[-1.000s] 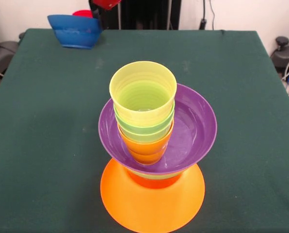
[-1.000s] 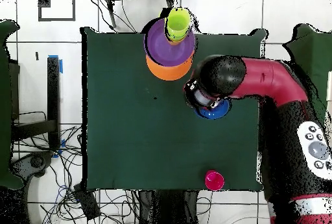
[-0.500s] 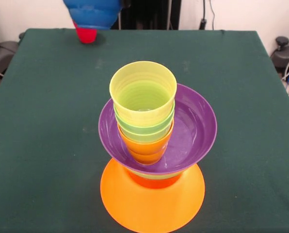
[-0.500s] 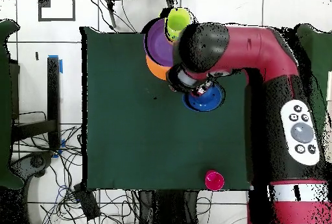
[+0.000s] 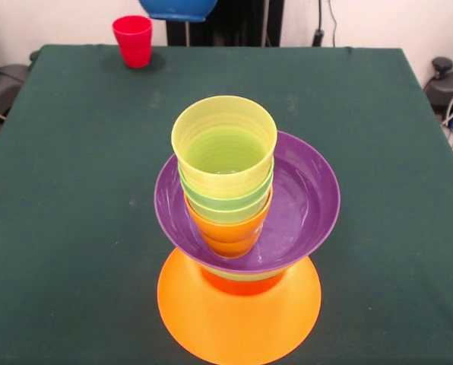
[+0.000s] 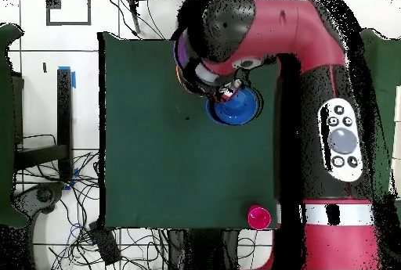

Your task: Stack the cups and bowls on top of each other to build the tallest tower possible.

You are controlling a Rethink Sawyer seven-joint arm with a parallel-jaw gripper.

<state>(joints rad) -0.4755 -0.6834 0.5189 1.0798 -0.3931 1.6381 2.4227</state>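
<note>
High above the table's middle, the blue bowl (image 5: 178, 8) was seen lifted off the cloth, under the arm (image 6: 313, 40). The gripper itself was in view from overhead, clenched on the bowl's rim — the bowl was being carried. To do this step well, the bowl should be brought level over the tower (image 5: 239, 228), centred on the top cup, and lowered slowly. Four cups were counted — three nested, plus the red cup (image 5: 133, 40) alone — and four bowls.
</note>
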